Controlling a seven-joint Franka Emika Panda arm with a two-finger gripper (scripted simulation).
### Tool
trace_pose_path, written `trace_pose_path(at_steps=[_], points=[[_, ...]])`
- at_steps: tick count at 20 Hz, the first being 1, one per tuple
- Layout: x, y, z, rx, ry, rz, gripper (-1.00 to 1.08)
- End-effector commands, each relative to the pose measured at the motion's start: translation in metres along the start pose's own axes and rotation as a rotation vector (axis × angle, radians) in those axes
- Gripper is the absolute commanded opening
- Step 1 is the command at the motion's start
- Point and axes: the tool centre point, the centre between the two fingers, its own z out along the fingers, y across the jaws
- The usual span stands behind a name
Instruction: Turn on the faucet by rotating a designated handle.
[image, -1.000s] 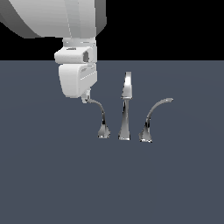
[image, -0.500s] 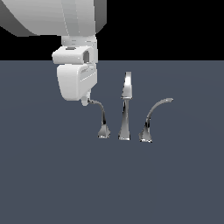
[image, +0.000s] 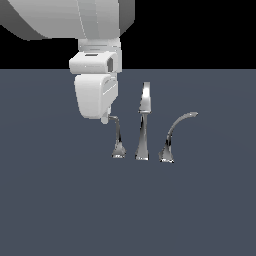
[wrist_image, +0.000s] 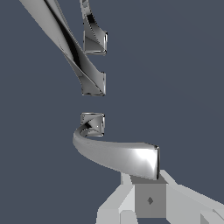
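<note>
Three chrome pieces stand in a row on a dark slate tabletop (image: 60, 210), with the gripper at the first one.

Taking the spout (image: 143, 125) as landmark: toward the exterior view's left of it rises the handle (image: 117, 140), a slim mirror-bright lever on a small flared base, its thin hooked tip bending toward the white gripper (image: 106, 119), which hangs just above and beside that tip; contact is too small to tell, and whether its fingers are apart or together cannot be told. The spout itself is tall and tapered, with a top arching over toward the exterior camera. On the spout's other side arches the thicker lever (image: 174, 135), curving away from it. Smooth, matte tabletop spreads widely before the spout and past both levers. In the wrist view the handle (wrist_image: 114, 154) shows as a broad polished band curling from its square base.
</note>
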Motion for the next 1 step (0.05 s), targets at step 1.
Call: trace_pose_path(at_steps=[1], points=[[0.018,0.002,-0.0005,-0.003,0.004,0.025,-1.0]])
